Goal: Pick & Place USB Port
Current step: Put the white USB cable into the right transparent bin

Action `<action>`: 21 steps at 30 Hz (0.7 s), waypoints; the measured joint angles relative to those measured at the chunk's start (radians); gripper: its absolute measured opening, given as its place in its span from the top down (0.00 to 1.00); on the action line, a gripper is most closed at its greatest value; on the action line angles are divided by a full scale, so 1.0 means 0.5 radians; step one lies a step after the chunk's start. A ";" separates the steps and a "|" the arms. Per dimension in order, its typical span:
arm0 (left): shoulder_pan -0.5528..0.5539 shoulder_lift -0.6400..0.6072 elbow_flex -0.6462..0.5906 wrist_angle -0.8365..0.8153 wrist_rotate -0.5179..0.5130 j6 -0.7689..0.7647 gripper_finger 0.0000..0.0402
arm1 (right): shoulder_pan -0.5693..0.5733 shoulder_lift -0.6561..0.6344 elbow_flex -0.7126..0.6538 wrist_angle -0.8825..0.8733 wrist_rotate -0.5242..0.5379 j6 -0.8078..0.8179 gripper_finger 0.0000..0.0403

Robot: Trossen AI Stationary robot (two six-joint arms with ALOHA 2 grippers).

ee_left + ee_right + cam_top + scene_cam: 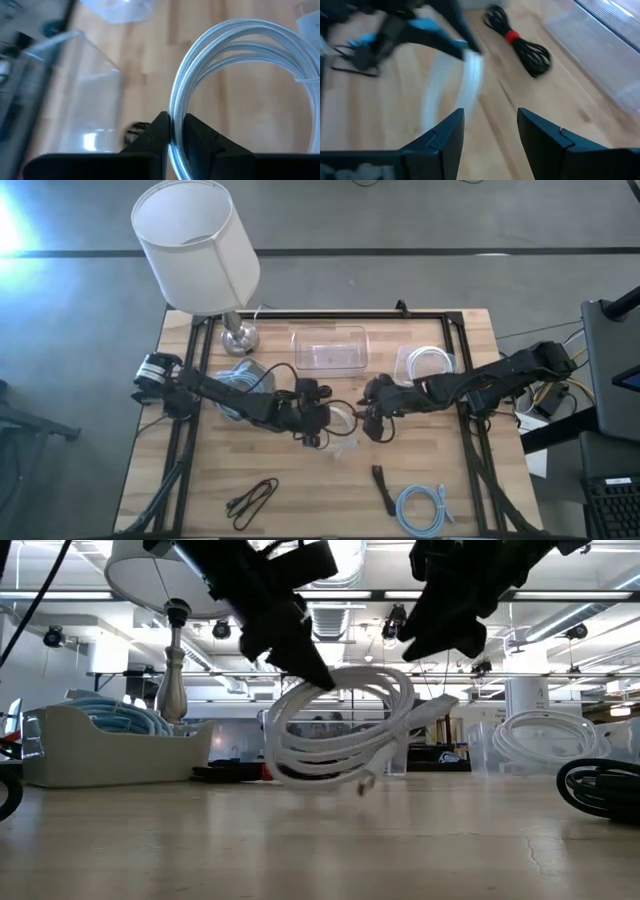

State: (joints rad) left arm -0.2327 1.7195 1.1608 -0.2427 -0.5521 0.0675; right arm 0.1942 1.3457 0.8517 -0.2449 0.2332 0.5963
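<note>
Your left gripper [175, 135] has its fingers [157, 132] clenched on the strands of the coiled white USB cable [340, 730], pinching the bundle at one edge of the loop. In the low view the coil hangs clear of the tabletop [320, 840], tilted on edge, its long axis running roughly level, with a loose connector end dangling down toward the wood and another end sticking out toward the right gripper. From above, the cable [340, 420] sits near the middle of the tabletop, between the two arms.

Your right gripper [490, 130] hovers just beside the coil with its fingers [445, 135] spread apart and nothing between them.

Farther out, a clear plastic bin [328, 348] stands behind the grippers, a black bundled cable [522, 45] lies on the wood, and a lamp [200, 250] stands at the back left.
</note>
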 joint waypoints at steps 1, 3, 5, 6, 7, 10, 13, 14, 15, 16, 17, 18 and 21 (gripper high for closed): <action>0.005 0.000 0.009 0.008 -0.047 0.033 0.87 | 0.000 0.000 -0.011 0.045 -0.004 -0.005 0.56; 0.016 0.000 0.023 0.041 -0.111 0.098 0.87 | 0.000 0.000 -0.028 0.088 -0.003 -0.015 0.56; 0.025 0.000 0.023 0.120 -0.149 0.128 0.88 | -0.001 0.001 -0.042 0.099 0.008 -0.025 0.56; 0.030 0.000 0.023 0.160 -0.158 0.129 0.88 | -0.001 0.002 -0.045 0.099 0.025 -0.026 0.56; 0.032 0.000 0.023 0.199 -0.158 0.131 0.89 | -0.001 0.002 -0.045 0.099 0.052 -0.026 0.56; 0.036 0.000 0.025 0.288 -0.158 0.181 0.88 | -0.001 0.002 -0.045 0.100 0.080 -0.042 0.56; 0.044 0.000 0.025 0.352 -0.157 0.240 0.88 | -0.001 0.002 -0.045 0.101 0.089 -0.047 0.56; 0.049 0.000 0.025 0.371 -0.158 0.248 0.88 | -0.001 0.002 -0.045 0.101 0.090 -0.048 0.56; 0.054 0.000 0.025 0.386 -0.158 0.250 0.88 | -0.001 0.002 -0.045 0.101 0.093 -0.048 0.56; 0.059 0.000 0.025 0.403 -0.157 0.250 0.88 | -0.001 0.002 -0.045 0.100 0.096 -0.048 0.56; 0.064 0.000 0.025 0.423 -0.157 0.251 0.88 | -0.001 0.002 -0.045 0.100 0.107 -0.048 0.56; 0.066 0.000 0.025 0.442 -0.157 0.258 0.88 | -0.001 0.002 -0.045 0.100 0.116 -0.048 0.56; 0.068 -0.001 0.026 0.487 -0.159 0.334 0.88 | -0.001 0.002 -0.045 0.099 0.120 -0.048 0.57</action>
State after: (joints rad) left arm -0.1986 1.7191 1.1736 0.0008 -0.6315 0.2346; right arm 0.1937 1.3464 0.8291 -0.1951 0.2932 0.5724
